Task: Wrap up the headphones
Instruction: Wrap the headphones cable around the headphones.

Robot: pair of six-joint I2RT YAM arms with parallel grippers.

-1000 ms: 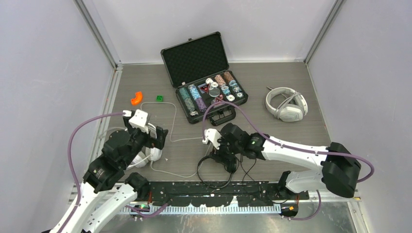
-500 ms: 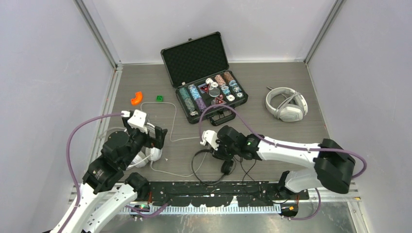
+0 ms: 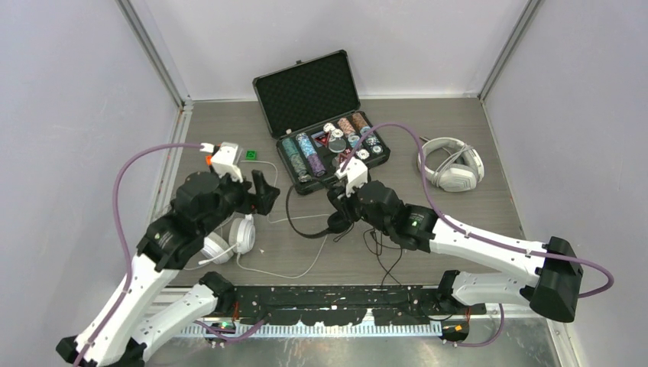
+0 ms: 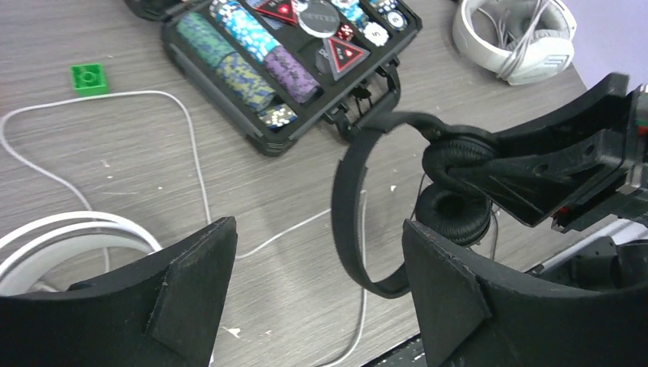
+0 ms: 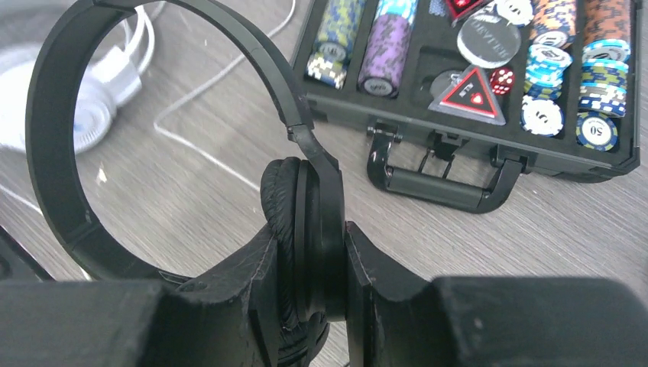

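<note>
My right gripper (image 3: 341, 211) is shut on one ear cup (image 5: 306, 229) of the slim black headphones (image 3: 299, 232) and holds them above the table, in front of the chip case. Their headband (image 4: 345, 199) arcs left toward my left gripper (image 3: 264, 191). Their black cord (image 3: 382, 256) trails down to the table. My left gripper is open and empty (image 4: 317, 229), just left of the headband. The white round-cup headphones (image 3: 229, 241) lie under my left arm, with their white cord (image 3: 271, 180) looped on the table. The white-grey over-ear headphones (image 3: 451, 164) lie at the far right.
An open black case (image 3: 306, 92) of poker chips stands at the back centre, its handle (image 5: 435, 187) facing me. An orange piece (image 3: 215, 154) and a green brick (image 3: 250, 154) lie at the back left. Grey walls close the sides.
My right gripper has lifted the black headphones from the near edge and carried them away from me, toward the case. My left arm has risen and reached right, off the white headset.
</note>
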